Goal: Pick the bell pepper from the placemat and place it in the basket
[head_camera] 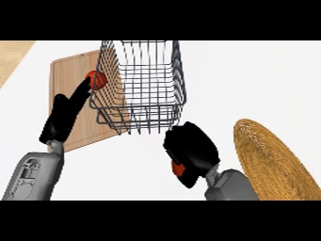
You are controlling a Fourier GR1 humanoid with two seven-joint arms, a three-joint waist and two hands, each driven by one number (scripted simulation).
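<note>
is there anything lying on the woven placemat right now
No, the woven placemat at the right shows bare, while a red thing shows in the right hand, beside the wire basket.

I see a white counter (260, 80) with a pale wood strip at its far left. Cutting board (76, 94): light brown, fine wood grain. Basket (145, 84): dark grey wire grid. Placemat (277, 162): golden-brown, woven texture. Both hands black, left hand (65, 115) and right hand (190, 150); forearms grey. Red-orange object (96, 80) at left fingertips; red-orange patch (179, 168) shows under right hand.
</note>
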